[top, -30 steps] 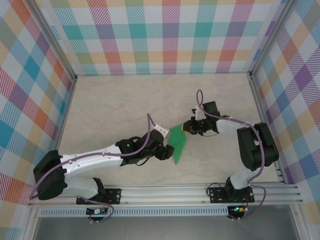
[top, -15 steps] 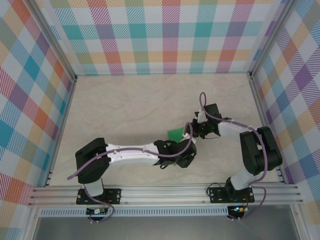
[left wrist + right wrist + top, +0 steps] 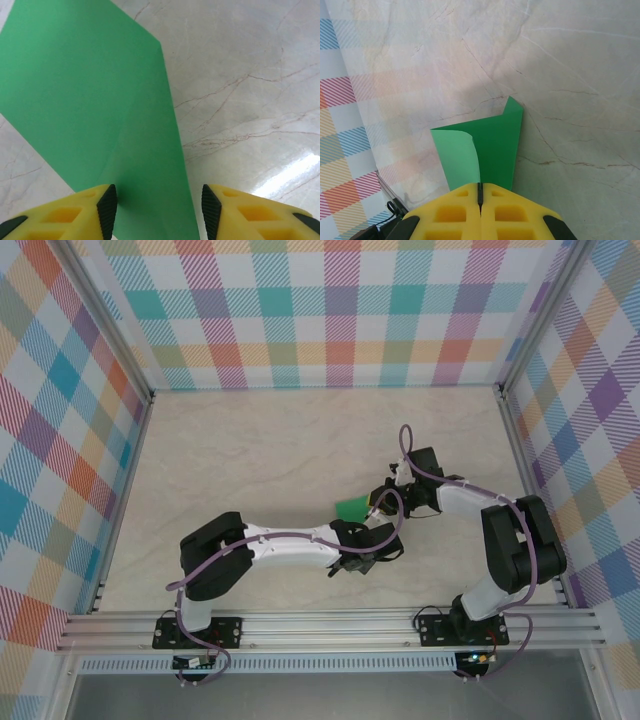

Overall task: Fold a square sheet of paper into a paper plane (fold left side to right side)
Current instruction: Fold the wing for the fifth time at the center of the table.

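**Item:** sheet of paper (image 3: pixel 95 95), bright green, plain, partly folded; a faint crease (image 3: pixel 117 150) runs along its length.

**Location:** flat on the marbled table (image 3: pixel 250 100). It begins between the fingers of the left claw (image 3: pixel 159 212) and runs straight ahead of that claw, leaning off to its left. The long axis lies roughly in line with the claw's reach.

**Left claw:** jaws apart, black pads (image 3: pixel 107 210) standing on either side of the near end of the sheet. The left pad overlaps the paper's edge and the right pad is just beside the other edge. No grip is visible.

**Right claw** (image 3: pixel 480 192): fingers pressed together, pinching one edge of the sheet. From this claw the paper spreads forward, with a pale flap (image 3: pixel 457 155) curling up on its left.

**Relative position:** seen from above, the two claws sit close together with the visible paper just beyond them. Both are at the sheet: the right claw grips it and the left straddles it.

**Assessment:** the left-to-right fold probably depends on the left claw taking the edge on its left and carrying it across the long axis towards the pinned side. The risk is paper slipping from the right claw's pinch.
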